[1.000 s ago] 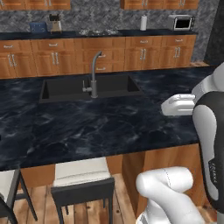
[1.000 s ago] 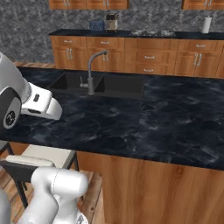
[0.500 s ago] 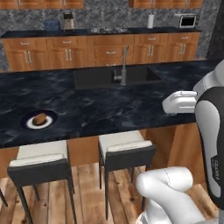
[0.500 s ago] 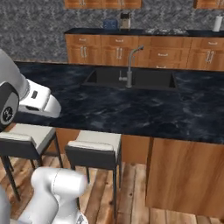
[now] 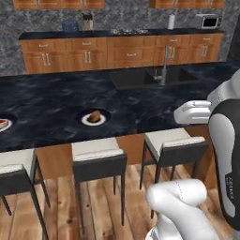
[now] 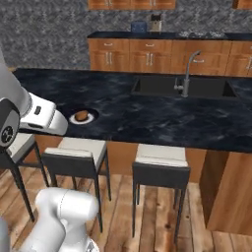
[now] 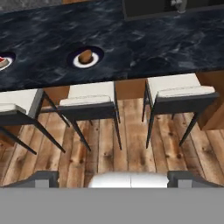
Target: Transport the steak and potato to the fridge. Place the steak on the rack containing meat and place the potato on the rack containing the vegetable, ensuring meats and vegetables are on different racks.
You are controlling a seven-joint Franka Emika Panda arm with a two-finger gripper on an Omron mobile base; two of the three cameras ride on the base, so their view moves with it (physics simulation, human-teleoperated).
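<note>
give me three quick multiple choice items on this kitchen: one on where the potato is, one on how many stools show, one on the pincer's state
1. Where is the potato?
A. in the sink
B. on a plate on the counter
C. on a stool

2. How many stools show in the hand view?
A. one
B. three
C. five

3. The pincer is
A. open, holding nothing
B. shut on the potato
C. shut on the steak

Answers:
1. B: the brown lump sits on a small plate on the dark counter, left of the sink.
2. B: three stools stand along the counter's front.
3. A: its tips stand wide apart over the floor, with nothing between them; the steak lies on its own plate at the far left.
</note>
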